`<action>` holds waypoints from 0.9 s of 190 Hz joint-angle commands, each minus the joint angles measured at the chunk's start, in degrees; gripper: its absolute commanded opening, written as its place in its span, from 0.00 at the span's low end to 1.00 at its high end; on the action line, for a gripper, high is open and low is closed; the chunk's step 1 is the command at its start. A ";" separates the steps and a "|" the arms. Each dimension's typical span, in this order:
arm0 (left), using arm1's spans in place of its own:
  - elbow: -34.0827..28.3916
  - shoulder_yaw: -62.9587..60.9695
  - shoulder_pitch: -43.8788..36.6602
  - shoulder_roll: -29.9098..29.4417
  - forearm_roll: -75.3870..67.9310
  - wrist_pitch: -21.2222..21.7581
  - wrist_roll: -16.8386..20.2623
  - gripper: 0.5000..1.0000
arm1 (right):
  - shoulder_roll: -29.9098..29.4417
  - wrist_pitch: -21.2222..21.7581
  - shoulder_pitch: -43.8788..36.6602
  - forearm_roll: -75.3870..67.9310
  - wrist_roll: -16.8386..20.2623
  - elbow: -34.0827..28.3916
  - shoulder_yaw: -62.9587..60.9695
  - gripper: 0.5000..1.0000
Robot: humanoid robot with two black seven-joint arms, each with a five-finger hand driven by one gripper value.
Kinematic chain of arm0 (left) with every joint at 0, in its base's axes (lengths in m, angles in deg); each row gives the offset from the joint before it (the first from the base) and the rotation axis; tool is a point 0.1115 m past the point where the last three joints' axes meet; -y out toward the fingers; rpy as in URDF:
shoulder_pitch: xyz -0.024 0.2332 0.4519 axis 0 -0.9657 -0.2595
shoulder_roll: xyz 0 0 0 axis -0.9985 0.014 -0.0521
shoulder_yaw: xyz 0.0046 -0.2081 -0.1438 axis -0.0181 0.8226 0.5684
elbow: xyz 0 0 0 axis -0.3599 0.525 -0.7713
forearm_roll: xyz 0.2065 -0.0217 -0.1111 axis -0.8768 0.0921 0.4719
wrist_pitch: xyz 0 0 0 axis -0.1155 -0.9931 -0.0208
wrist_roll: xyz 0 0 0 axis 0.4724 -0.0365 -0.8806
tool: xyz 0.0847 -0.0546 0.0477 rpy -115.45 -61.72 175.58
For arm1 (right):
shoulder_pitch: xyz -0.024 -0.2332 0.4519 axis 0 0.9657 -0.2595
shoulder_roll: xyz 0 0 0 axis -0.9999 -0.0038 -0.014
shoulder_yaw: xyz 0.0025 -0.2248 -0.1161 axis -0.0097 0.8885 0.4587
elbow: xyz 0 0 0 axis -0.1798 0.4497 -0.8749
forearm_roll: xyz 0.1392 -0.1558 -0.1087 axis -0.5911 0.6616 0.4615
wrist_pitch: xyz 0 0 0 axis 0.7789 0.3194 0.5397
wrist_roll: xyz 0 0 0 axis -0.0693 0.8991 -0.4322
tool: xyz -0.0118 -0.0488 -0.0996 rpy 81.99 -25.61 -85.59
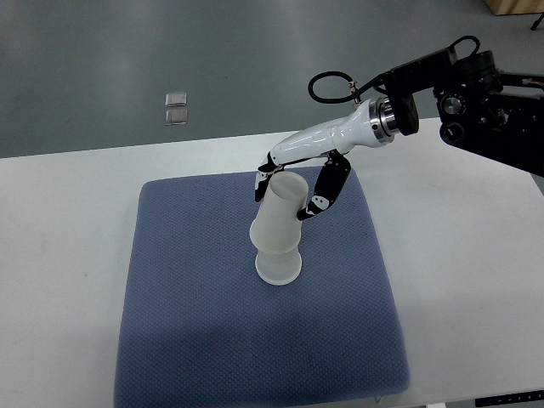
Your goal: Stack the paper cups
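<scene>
Now gripping a tilted paper cup.
Right hand [293, 189] closed around upper paper cup [280, 212], tilted and nested into inverted lower cup [279, 265] on blue mat [187, 306], atop white surface [459, 255].

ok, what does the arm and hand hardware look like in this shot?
Only the right arm shows. The right hand has a glossy white shell over the palm and black fingers with white pads near the tips. A silver ring with a black collar forms the wrist. The forearm is black, exposed machinery with round fittings, and a black cable loops above the wrist.
</scene>
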State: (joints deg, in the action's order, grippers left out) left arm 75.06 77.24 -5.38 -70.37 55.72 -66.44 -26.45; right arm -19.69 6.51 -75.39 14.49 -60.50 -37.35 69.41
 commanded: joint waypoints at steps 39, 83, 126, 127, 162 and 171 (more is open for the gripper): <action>0.00 0.00 0.00 0.00 -0.04 0.00 0.00 1.00 | 0.25 -1.62 1.34 -1.50 0.35 3.13 -1.10 0.85; 0.00 0.00 0.00 0.00 -0.04 0.00 0.00 1.00 | -0.72 -3.20 7.05 -19.16 0.61 13.59 -3.04 0.85; 0.00 0.00 0.00 0.00 0.05 0.00 0.08 1.00 | -5.64 -5.75 12.94 -47.46 7.91 24.84 -3.13 0.85; 0.00 0.00 0.00 0.00 0.05 0.00 0.00 1.00 | -5.90 -6.01 13.11 -48.77 8.00 25.28 -3.13 0.85; 0.00 0.00 0.00 0.00 -0.04 0.00 0.08 1.00 | -8.19 -7.42 16.45 -63.81 8.70 29.50 -3.04 0.84; 0.00 0.00 0.00 0.00 0.05 0.00 0.00 1.00 | -8.98 -7.77 17.33 -66.89 9.05 30.38 -3.04 0.85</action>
State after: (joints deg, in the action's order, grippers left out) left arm 75.06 77.24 -5.37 -70.37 55.70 -66.44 -26.46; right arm -27.43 -0.68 -59.76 -45.92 -52.03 -8.66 66.40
